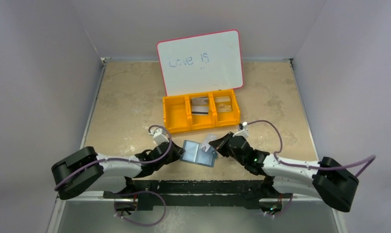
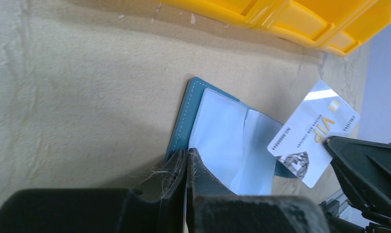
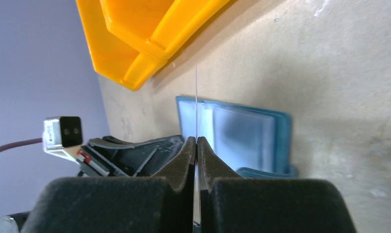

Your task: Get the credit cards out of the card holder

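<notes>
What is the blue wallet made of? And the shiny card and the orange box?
The card holder looks like leather or fake leather: matte teal cover with a stitched edge; its inner pockets look like shiny plastic. The card looks like stiff glossy plastic: light glints off its printed face. The orange bin looks like hard moulded plastic, smooth and slightly shiny.

White-and-black arms [image 1: 116, 166] trail purple cables [image 1: 262, 121], ending in black fingers [image 2: 208, 179].
</notes>
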Controlling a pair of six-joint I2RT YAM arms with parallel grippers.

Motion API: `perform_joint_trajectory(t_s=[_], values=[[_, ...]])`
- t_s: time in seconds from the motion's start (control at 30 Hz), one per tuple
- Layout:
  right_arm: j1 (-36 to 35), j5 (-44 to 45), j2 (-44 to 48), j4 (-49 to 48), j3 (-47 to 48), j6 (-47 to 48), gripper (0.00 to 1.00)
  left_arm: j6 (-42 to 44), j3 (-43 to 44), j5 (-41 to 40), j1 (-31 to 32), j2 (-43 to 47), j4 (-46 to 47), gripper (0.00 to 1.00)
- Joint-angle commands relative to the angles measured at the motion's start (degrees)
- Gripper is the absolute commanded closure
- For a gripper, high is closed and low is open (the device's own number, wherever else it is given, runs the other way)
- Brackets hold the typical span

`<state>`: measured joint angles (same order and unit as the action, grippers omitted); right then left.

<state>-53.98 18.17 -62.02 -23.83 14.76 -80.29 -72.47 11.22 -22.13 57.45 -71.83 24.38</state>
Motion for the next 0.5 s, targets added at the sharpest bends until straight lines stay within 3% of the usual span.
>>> perform_joint_trajectory(t_s=[0.0, 0.13, 0.2, 0.27, 0.37, 0.47], values=[[0.18, 4.7, 5.68, 10.66, 2.16, 7.33, 1.0, 0.3, -1.5, -4.26, 0.16, 2.72, -12.59, 1.0], [0.13, 6.49, 11.27, 13.17, 7.7, 25.47, 1.0, -0.18, -1.68, -5.46, 0.19, 5.47, -15.88, 1.0], [0.14, 9.74, 12.68, 14.58, 11.27, 35.9, 1.0, -0.22, -1.84, -6.02, 0.18, 7.3, -17.0, 0.88], [0.17, 13.45, 12.7, 16.02, 16.4, 45.85, 1.0, 0.45, -1.15, -6.46, 0.15, 9.77, -18.65, 0.68], [0.24, 15.07, 10.24, 16.0, 21.64, 60.91, 1.0, 1.85, 0.19, -7.35, 0.15, 13.04, -21.52, 0.61], [1.76, 14.08, 5.79, 18.19, 27.31, 68.63, 1.0, 2.91, 2.05, -9.04, 0.2, 16.33, -25.58, 0.56]])
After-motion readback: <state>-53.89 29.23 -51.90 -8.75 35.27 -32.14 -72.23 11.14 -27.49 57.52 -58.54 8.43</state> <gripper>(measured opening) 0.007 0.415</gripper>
